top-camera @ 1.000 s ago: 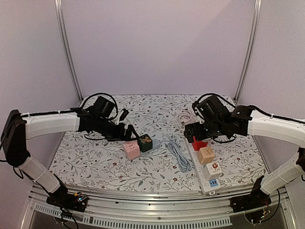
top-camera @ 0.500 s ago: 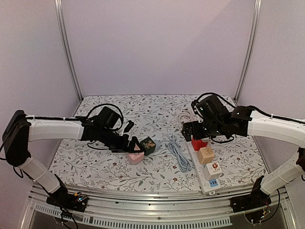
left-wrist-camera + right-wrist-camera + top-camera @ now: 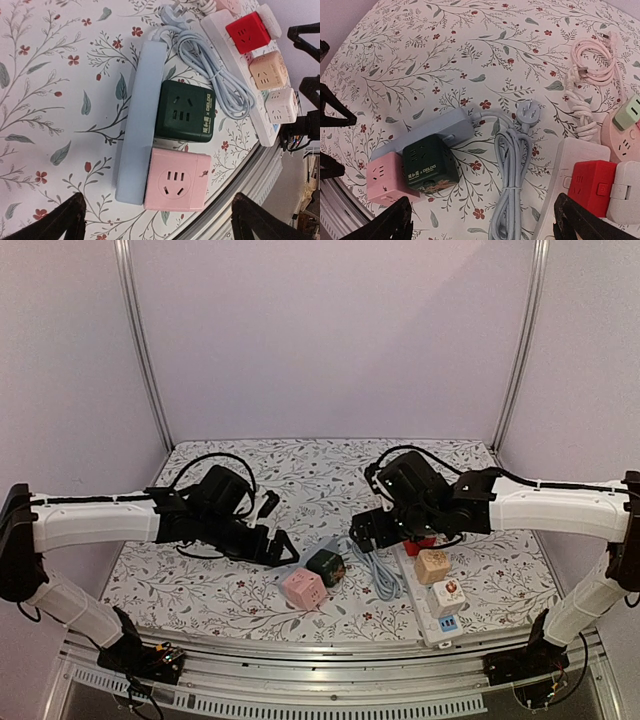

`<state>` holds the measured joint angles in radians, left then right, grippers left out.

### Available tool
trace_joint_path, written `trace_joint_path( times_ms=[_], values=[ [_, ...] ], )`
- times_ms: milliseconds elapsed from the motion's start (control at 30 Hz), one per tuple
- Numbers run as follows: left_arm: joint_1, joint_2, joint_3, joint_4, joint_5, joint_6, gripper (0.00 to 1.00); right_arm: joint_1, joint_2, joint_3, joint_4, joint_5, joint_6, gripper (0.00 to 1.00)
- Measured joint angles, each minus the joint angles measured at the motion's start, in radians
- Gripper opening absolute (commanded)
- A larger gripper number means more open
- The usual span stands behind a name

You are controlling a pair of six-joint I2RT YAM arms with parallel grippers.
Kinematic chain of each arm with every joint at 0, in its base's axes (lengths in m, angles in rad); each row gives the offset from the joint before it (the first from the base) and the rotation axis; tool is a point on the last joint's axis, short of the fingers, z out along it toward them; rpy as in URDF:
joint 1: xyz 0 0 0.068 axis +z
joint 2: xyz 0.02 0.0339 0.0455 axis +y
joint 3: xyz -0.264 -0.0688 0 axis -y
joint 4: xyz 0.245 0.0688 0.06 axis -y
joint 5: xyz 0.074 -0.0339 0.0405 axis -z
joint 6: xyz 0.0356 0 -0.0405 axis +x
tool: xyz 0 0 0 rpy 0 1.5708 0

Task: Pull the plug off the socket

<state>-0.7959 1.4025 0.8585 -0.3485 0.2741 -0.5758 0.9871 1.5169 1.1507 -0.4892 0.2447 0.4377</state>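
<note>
Front and centre on the counter (image 3: 200, 570) lies the short strip (image 3: 142, 115), with two cubes plugged onto it: the near cube (image 3: 304, 588) at its front end and the far cube (image 3: 326, 566) touching it just behind. Just right of them lies the strip's coiled cord (image 3: 375, 565), its plug (image 3: 529, 114) loose on the counter further back. Right again, the long strip (image 3: 449, 625) runs front to back with three more cubes (image 3: 432, 565) in a row on it, and a coil of cable (image 3: 592, 62) sits behind its far end.
</note>
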Motion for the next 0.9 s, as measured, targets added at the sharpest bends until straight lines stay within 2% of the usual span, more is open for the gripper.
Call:
trace_joint_path(
  times_ms=[300, 667, 900],
  values=[
    [0.002, 0.080, 0.001, 0.010, 0.013, -0.005, 0.99, 0.038, 0.053, -0.014, 0.111, -0.076, 0.089, 0.93],
    [0.002, 0.174, 0.009, 0.049, 0.094, 0.005, 0.99, 0.054, 0.148, -0.052, 0.214, -0.116, 0.129, 0.97],
    [-0.006, 0.200, 0.014, 0.043, 0.099, 0.030, 1.00, 0.054, 0.175, -0.053, 0.238, -0.125, 0.142, 0.99]
  ],
)
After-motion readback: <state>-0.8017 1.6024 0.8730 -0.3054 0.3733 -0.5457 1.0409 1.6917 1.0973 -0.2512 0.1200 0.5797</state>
